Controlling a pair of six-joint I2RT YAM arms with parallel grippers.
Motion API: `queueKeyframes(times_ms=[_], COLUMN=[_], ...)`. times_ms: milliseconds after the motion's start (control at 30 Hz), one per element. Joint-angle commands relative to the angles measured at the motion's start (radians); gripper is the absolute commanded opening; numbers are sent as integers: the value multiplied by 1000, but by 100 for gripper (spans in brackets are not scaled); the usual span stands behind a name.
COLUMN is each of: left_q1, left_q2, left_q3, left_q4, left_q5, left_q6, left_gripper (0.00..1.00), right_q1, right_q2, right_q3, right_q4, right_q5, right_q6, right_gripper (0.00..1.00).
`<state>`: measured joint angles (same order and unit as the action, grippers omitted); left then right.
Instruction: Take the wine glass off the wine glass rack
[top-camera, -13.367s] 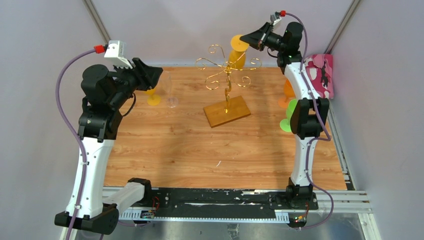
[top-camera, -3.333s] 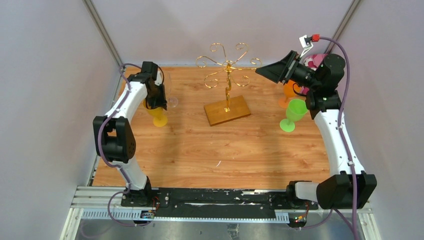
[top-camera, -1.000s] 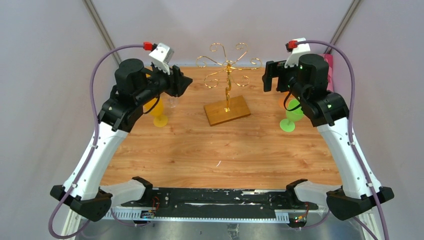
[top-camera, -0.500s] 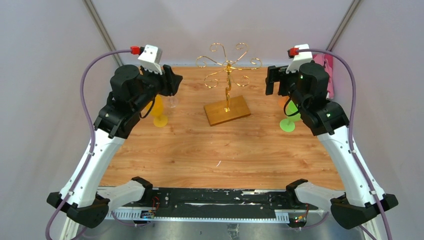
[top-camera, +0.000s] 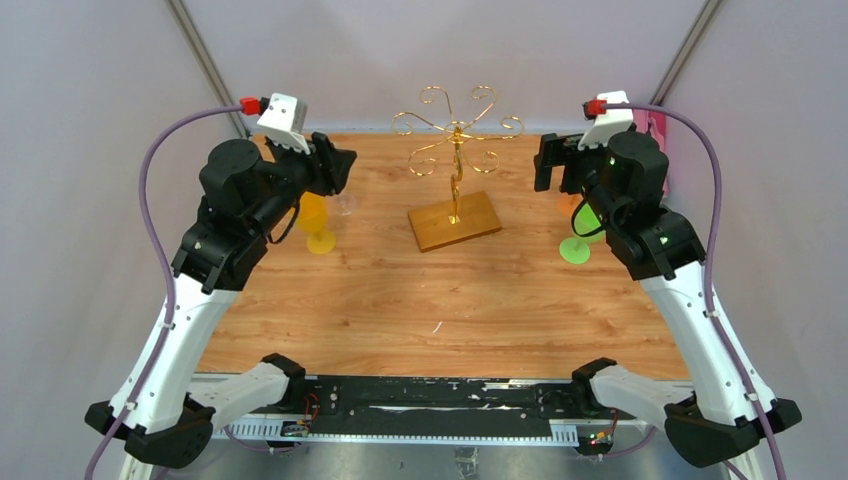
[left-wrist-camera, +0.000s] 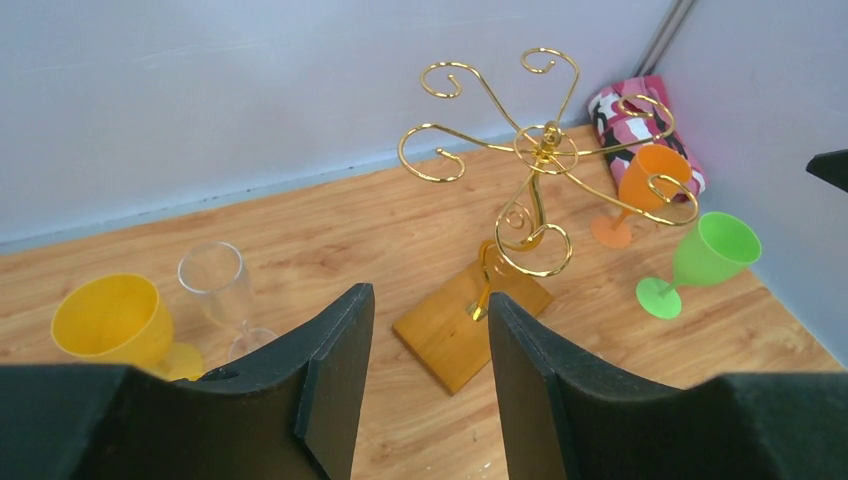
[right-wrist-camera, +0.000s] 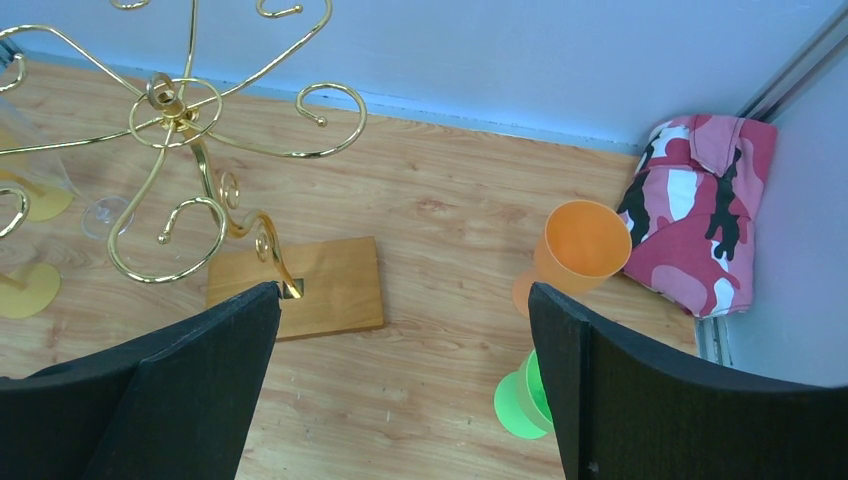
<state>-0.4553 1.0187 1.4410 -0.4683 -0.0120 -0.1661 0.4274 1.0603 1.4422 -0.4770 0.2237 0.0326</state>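
Observation:
The wine glass rack stands mid-table on its wooden base, and no glass hangs on its gold curled arms. Left of it two yellow wine glasses and a clear one stand on the table. An orange glass and a green one stand to the right. My left gripper hovers open and empty above the left glasses. My right gripper hangs wide open and empty above the right ones.
A pink camouflage cloth bundle lies in the back right corner. Grey walls close in the wooden table at the back and both sides. The arm bases sit on a black rail along the near edge.
Both arms have drawn back from the rack over the last second. The left gripper moved left, the right gripper slightly right. Neither holds anything.

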Motion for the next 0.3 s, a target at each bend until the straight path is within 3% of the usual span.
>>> queueKeyframes(times_ms=[0,267], left_q1=[-6,-6], left_q2=[-7,-21], left_q3=[-9,-11], left_q4=[3,1], left_q5=[-26,-41], left_q6=[-1,5], left_gripper=[51,51], right_q1=[16,15], right_q2=[-20,-20], right_q3=[-8,-9], right_q4=[17,16], right_q5=[-15,4], right_q6=[-13,-17], right_gripper=[99,99])
